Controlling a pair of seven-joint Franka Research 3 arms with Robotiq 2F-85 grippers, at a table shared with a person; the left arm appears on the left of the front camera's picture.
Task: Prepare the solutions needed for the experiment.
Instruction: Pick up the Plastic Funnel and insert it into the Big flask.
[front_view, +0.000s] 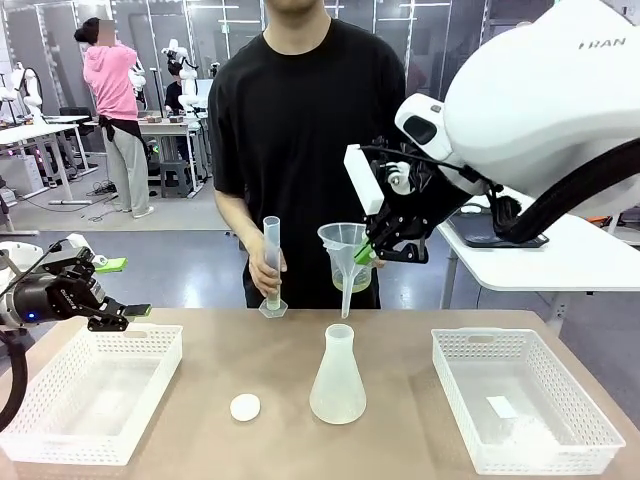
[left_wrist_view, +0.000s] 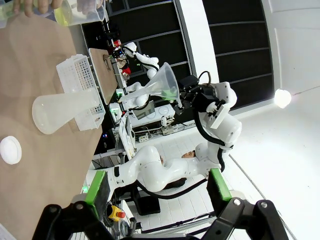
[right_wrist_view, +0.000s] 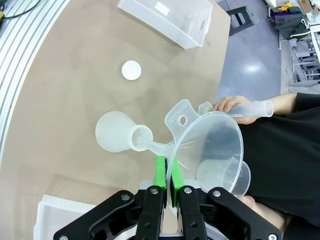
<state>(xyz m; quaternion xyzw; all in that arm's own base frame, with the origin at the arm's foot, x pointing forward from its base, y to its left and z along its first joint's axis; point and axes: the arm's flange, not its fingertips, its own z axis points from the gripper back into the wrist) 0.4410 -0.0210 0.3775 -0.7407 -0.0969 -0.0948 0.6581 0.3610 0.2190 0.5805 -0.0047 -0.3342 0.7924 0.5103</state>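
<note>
My right gripper (front_view: 366, 254) (right_wrist_view: 167, 167) is shut on the rim of a clear plastic funnel (front_view: 343, 243) (right_wrist_view: 210, 145). The funnel's stem hangs just above the mouth of the frosted conical flask (front_view: 337, 378) (right_wrist_view: 112, 132) (left_wrist_view: 60, 112) at the table's middle. Behind the funnel the person holds a beaker with a shallow layer of yellow-green solution (front_view: 357, 283) (left_wrist_view: 67, 15). Their other hand steadies a graduated cylinder (front_view: 271, 262) (right_wrist_view: 250, 107) standing on the table. My left gripper (front_view: 122, 288) (left_wrist_view: 156, 186) hangs open and empty over the left basket (front_view: 150, 340).
A white round cap (front_view: 245, 406) (right_wrist_view: 132, 70) (left_wrist_view: 10, 150) lies left of the flask. A white basket (front_view: 455, 345) holding a small white piece stands at the right. Other people and tables are far behind.
</note>
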